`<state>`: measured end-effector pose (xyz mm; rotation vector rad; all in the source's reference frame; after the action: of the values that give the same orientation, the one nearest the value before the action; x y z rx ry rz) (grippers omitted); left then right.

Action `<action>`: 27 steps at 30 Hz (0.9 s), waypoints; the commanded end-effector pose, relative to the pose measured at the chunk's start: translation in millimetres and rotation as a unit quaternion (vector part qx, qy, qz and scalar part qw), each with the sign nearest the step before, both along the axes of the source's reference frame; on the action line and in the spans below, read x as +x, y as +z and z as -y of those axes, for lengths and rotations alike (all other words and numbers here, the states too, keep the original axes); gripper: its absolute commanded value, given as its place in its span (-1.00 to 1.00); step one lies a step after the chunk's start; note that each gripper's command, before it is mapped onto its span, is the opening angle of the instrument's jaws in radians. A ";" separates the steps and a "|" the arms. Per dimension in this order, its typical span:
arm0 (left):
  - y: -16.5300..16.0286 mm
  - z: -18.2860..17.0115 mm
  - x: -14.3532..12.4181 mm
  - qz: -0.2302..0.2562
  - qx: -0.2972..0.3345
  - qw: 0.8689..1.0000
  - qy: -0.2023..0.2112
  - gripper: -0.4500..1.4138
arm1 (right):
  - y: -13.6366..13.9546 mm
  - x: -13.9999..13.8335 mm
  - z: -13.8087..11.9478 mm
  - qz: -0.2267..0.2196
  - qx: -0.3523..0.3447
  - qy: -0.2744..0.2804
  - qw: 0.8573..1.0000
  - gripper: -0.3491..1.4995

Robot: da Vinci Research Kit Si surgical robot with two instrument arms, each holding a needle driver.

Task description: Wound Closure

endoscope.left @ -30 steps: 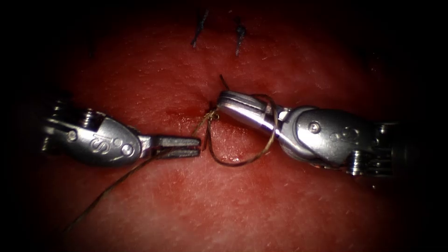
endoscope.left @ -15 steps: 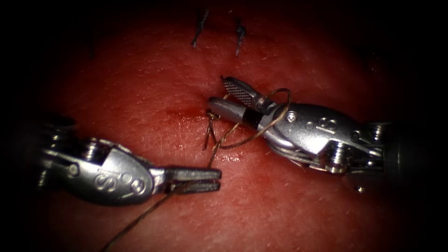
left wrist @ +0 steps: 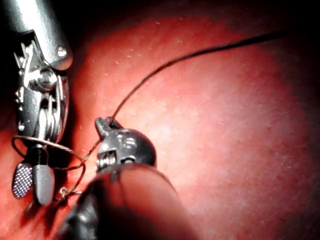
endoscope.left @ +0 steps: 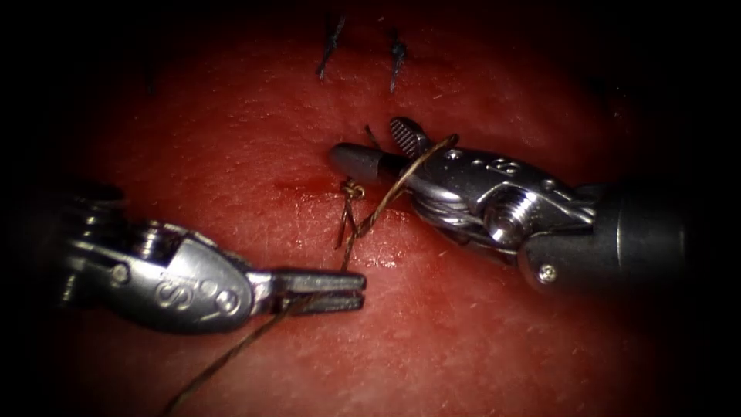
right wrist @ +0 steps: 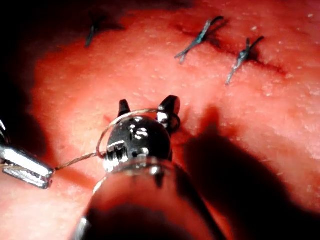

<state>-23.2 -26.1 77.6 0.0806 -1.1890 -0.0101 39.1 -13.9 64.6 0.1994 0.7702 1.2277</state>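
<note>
Endoscope view first: left arm's silver needle driver (endoscope.left: pixel 340 292) lying low on the left, jaws closed flat on the thin brown thread (endoscope.left: pixel 231 354), strand trailing off down and to the left. From those jaws, thread climbing to a small knot (endoscope.left: pixel 353 188) at the cut in the glistening red tissue (endoscope.left: pixel 231 154), then slanting up over the right arm's silver needle driver (endoscope.left: pixel 378 147). Right tool's jaws parted, one grey tip pointing left just above the knot, the other ribbed jaw lifted behind it; thread draped around them, nothing pinched. Red fluid (endoscope.left: pixel 297 187) smeared just left of the knot. Curved needle nowhere to be made out.

Left wrist view adding the ribbed inner face of the right tool's (left wrist: pixel 32 182) spread jaws, with thread (left wrist: pixel 165 65) looped round its neck and running off across pale tissue; own jaws (left wrist: pixel 104 123) shut, mostly hidden behind the dark wrist.

Right wrist view giving two parted jaw tips (right wrist: pixel 147 106) poking above the rounded wrist, thread wrapped across, and three dark cut ends of thread (right wrist: pixel 197 40) from finished stitches farther up the tissue.
</note>
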 end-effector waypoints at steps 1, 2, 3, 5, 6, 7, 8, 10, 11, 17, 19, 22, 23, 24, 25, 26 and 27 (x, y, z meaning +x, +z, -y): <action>0.5 0.4 -0.5 0.000 0.001 1.000 0.000 -1.00 | 0.9 0.7 0.0 -0.001 0.003 0.004 1.000 0.56; 0.5 0.4 -0.4 0.001 0.001 1.000 0.001 -1.00 | 1.0 0.7 0.0 -0.002 0.007 0.009 1.000 0.60; 0.5 0.4 -0.5 0.001 0.001 1.000 0.001 -1.00 | 1.2 0.7 0.2 0.000 0.011 0.011 1.000 0.62; 0.7 0.3 -0.5 0.001 0.001 1.000 0.002 -1.00 | 1.5 0.6 0.1 0.000 0.027 0.018 0.999 0.42; 0.7 0.4 -0.5 0.001 0.001 1.000 0.003 -1.00 | 1.6 0.5 0.0 -0.003 0.031 0.022 0.999 0.36; 0.7 0.4 -0.5 0.002 0.000 1.000 0.002 -1.00 | 1.7 0.3 -0.2 -0.005 0.034 0.023 0.999 0.36; 0.8 0.5 -0.5 0.002 0.000 1.000 0.002 -1.00 | 1.8 0.2 -0.3 -0.007 0.038 0.027 0.999 0.36; 0.8 0.6 -0.4 0.002 -0.001 1.000 0.003 -1.00 | 2.2 0.1 -0.6 -0.014 0.049 0.034 0.998 0.36; 0.8 0.7 -0.3 0.002 -0.001 1.000 0.003 -1.00 | 2.3 0.1 -0.7 -0.021 0.058 0.037 0.997 0.36; 0.8 1.1 0.0 0.003 -0.002 1.000 0.005 -1.00 | 2.7 0.3 -0.8 -0.050 0.098 0.047 0.993 0.13; 0.9 1.1 0.1 0.003 -0.002 1.000 0.005 -1.00 | 2.7 0.4 -0.8 -0.051 0.108 0.050 0.992 0.00; 1.0 1.2 0.2 0.003 -0.003 1.000 0.006 -1.00 | 3.0 0.8 -0.9 -0.067 0.118 0.043 0.990 -0.40; 1.1 1.3 0.2 0.003 -0.003 1.000 0.006 -1.00 | 3.1 1.0 -0.9 -0.068 0.120 0.040 0.990 -0.42; 1.1 1.3 0.2 0.003 -0.004 1.000 0.006 -1.00 | 3.2 1.1 -0.9 -0.069 0.125 0.039 0.989 -0.60; 1.1 1.4 0.3 0.003 -0.004 1.000 0.006 -1.00 | 3.4 1.1 -0.8 -0.069 0.126 0.037 0.989 -0.82; 1.1 1.4 0.3 0.003 -0.004 1.000 0.006 -1.00 | 3.4 1.1 -0.8 -0.068 0.129 0.038 0.989 -1.00; 1.1 1.4 0.4 0.003 -0.007 1.000 0.008 -1.00 | 3.4 1.0 -0.8 -0.068 0.129 0.038 0.989 -1.00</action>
<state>-22.3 -27.1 78.2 0.0781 -1.1953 0.0127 39.6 -12.9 67.6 0.4768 0.7397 1.3951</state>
